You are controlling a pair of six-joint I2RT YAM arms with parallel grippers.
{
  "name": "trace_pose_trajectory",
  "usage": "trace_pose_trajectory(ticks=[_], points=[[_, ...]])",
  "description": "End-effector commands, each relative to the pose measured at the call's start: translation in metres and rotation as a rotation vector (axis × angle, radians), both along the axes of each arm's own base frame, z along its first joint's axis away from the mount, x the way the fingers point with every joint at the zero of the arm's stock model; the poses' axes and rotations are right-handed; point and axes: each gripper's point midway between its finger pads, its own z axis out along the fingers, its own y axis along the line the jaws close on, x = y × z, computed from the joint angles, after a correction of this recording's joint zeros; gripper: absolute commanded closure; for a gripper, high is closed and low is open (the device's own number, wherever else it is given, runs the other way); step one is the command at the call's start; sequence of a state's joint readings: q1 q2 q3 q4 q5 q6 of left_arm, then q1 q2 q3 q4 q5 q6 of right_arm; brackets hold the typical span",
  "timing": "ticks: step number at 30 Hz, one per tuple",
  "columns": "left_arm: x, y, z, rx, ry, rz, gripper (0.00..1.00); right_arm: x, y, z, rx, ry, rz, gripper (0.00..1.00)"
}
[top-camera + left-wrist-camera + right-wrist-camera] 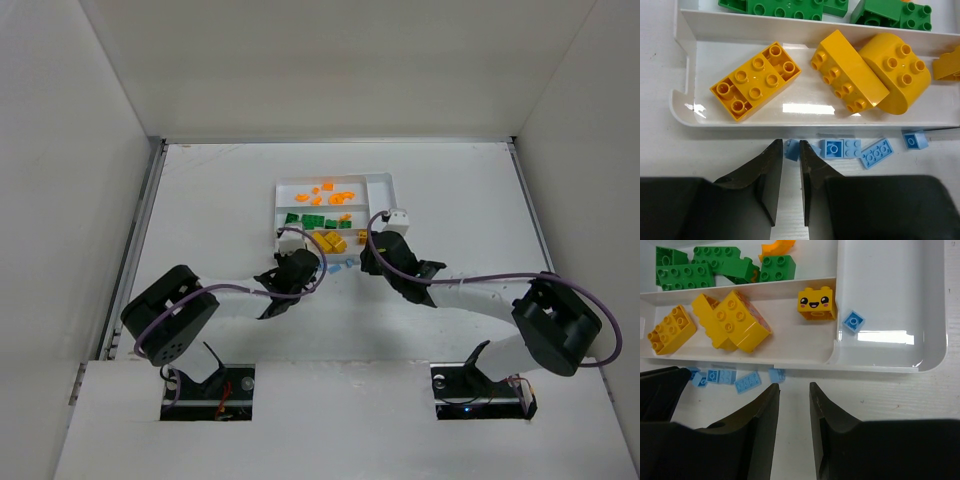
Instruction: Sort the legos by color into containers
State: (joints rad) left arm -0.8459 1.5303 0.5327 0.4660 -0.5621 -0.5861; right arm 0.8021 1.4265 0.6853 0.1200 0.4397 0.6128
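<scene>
The white tray (385, 180) holds orange legos (330, 192) in its far section, green ones (318, 221) in the middle and yellow ones (328, 241) in the near one. Several light blue legos (875, 151) lie on the table along the tray's near wall. My left gripper (791, 145) stands at that wall, its narrow jaws slightly open around a small light blue lego (791, 150) at the tips, which rests on the table. My right gripper (794, 386) is open and empty just before the wall, a light blue lego (776, 375) by its left fingertip. One light blue lego (853, 320) lies in the crosswise section.
White walls enclose the table on three sides. A yellow smiley-face brick (816, 303) sits at the right end of the yellow section. Both arms (480, 295) reach in from the near edge and meet close together in front of the tray.
</scene>
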Motion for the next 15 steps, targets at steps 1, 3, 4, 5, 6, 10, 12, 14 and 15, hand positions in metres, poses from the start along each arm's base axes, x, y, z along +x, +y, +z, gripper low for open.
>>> trace_pose_trajectory(ticks=[1, 3, 4, 5, 6, 10, 12, 14, 15], points=[[0.005, 0.002, 0.006, -0.012, -0.018, 0.031, 0.84, 0.003, 0.007, 0.013, 0.045, -0.040, -0.009, 0.64], [0.004, 0.004, 0.005, -0.013, -0.018, 0.035, 0.86, 0.002, 0.008, 0.012, 0.043, -0.038, -0.006, 0.64], [0.003, 0.005, 0.004, -0.011, -0.014, 0.036, 0.87, 0.002, 0.009, 0.013, 0.044, -0.039, -0.003, 0.64], [0.004, 0.007, 0.004, -0.012, -0.014, 0.039, 0.88, 0.002, 0.009, 0.013, 0.046, -0.040, -0.003, 0.64], [0.003, 0.008, 0.005, -0.013, -0.014, 0.041, 0.89, 0.001, 0.008, 0.013, 0.046, -0.040, -0.005, 0.64], [0.000, 0.012, 0.011, -0.031, -0.026, 0.045, 0.90, 0.001, 0.008, 0.011, 0.042, -0.035, -0.006, 0.64], [0.000, 0.014, 0.010, -0.029, -0.021, 0.049, 0.90, 0.000, 0.008, 0.013, 0.046, -0.037, -0.007, 0.64], [0.001, 0.014, 0.007, -0.027, -0.009, 0.049, 0.90, 0.000, 0.008, 0.015, 0.052, -0.042, -0.008, 0.64], [0.001, 0.013, 0.006, -0.028, -0.005, 0.045, 0.89, 0.000, 0.008, 0.016, 0.055, -0.044, -0.008, 0.64]])
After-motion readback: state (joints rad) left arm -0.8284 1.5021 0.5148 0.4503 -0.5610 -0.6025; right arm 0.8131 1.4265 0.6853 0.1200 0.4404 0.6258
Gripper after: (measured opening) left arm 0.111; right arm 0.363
